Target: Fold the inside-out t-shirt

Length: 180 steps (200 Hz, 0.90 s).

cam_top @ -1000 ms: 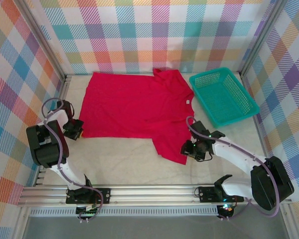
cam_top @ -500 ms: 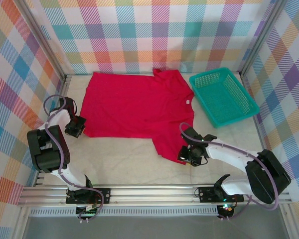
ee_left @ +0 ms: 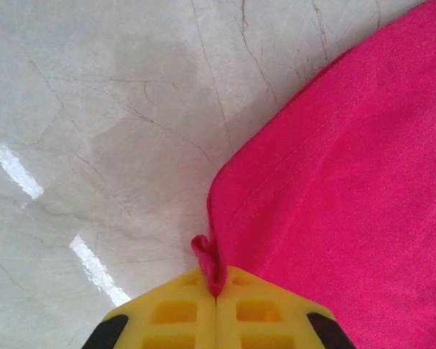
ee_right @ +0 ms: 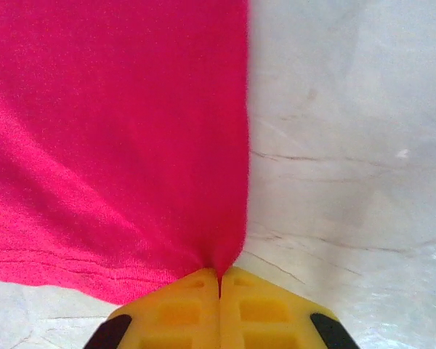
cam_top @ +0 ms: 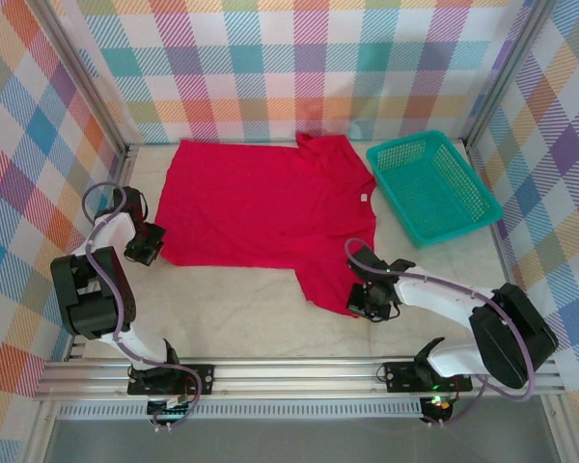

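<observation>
- The t-shirt (cam_top: pixel 261 207) lies spread flat on the far half of the bench (cam_top: pixel 232 318). It is bright red, and its long side runs left to right.
- Its neck end points right, where a small white label (cam_top: pixel 365 198) shows. Its straight hem is on the left.
- One sleeve juts toward the far wall. The other (cam_top: pixel 333 280) reaches toward the near edge at the right.
- In the left wrist view the red cloth (ee_left: pixel 349 182) covers the right side, with pale marbled bench to its left. A curved edge and a line of stitching show.
- The left jaws are closed on the t-shirt at the near-left corner of the hem. The yellow pads (ee_left: pixel 171 313) meet, with a small raised pinch of red cloth between them.
- The right jaws are closed on the t-shirt at the near corner of the near sleeve. Their yellow pads (ee_right: pixel 269 309) press together on the tip of the cloth (ee_right: pixel 116 131), which fans out up and to the left.
- The left arm (cam_top: pixel 92 289) bends along the left side of the bench. The right arm (cam_top: pixel 444 294) reaches in low from the right.
- A teal mesh basket (cam_top: pixel 475 198) sits at the far right, just beside the neck end. Whether it touches the cloth I cannot tell.
- Plaid panels (cam_top: pixel 299 68) wall the bench in.
</observation>
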{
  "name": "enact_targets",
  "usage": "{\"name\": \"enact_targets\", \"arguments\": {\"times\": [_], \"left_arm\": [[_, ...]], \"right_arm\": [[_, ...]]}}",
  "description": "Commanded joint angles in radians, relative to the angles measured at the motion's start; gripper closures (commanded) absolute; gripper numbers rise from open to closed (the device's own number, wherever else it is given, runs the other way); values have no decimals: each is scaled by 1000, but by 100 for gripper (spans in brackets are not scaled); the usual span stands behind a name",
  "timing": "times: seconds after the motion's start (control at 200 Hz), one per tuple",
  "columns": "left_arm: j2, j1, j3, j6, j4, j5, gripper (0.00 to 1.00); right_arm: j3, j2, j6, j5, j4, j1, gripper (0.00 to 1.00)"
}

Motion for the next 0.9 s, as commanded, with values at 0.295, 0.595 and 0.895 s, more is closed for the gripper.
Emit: {"name": "enact_targets", "arguments": {"times": [0.295, 0.595, 0.895], "left_arm": [[-139, 0, 71, -22, -79, 74, 100], [-158, 1, 540, -87, -183, 173, 100], [-327, 68, 877, -8, -178, 238, 100]], "right_arm": [[395, -79, -174, 282, -42, -7, 100], [976, -64, -477, 384, -106, -8, 100], [1234, -208, -550, 319, -146, -7, 100]]}}
